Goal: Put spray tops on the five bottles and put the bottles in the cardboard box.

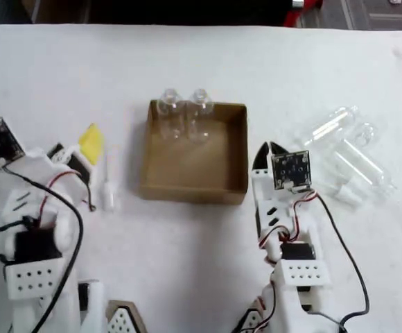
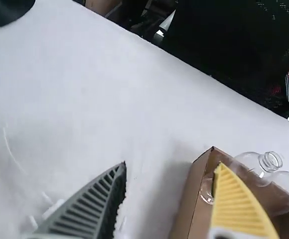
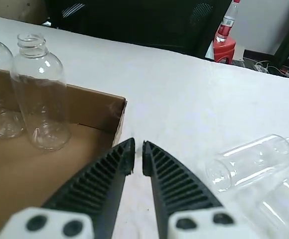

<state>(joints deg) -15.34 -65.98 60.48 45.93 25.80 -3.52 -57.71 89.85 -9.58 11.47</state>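
- The box point(image 1: 194, 182) sits mid-counter point(image 1: 187, 62), open side up, between the two arms.
- Two bottles point(image 1: 168, 113) point(image 1: 199, 112) stand upright in the box, side by side against its far wall, necks open.
- Three more bottles lie on their sides on the counter to the right of the box, close together: one point(image 1: 329, 126) nearest the box, one point(image 1: 364, 132) just beyond it, and one point(image 1: 364, 168) nearer the arms.
- Whether the lying bottles touch each other is hard to tell.
- A white spray top point(image 1: 109, 191) lies flat on the counter just left of the box, its thin tube pointing away from the arms.
- The left hand point(image 2: 170, 168) is released: its grey finger and yellow finger stand wide apart with nothing between them.
- It hangs over the counter near the box's left wall point(image 2: 200, 199), and the spray top lies close beside it.
- The right hand point(image 3: 138, 147) is clenched, its two black fingers nearly meeting at the tips and grasping nothing.
- It sits just outside the box's right wall point(image 3: 95, 113), between the box and the lying bottles.
- From the right wrist, two standing bottles show inside the box, and two lying bottles rest on the counter on the hand's other side.
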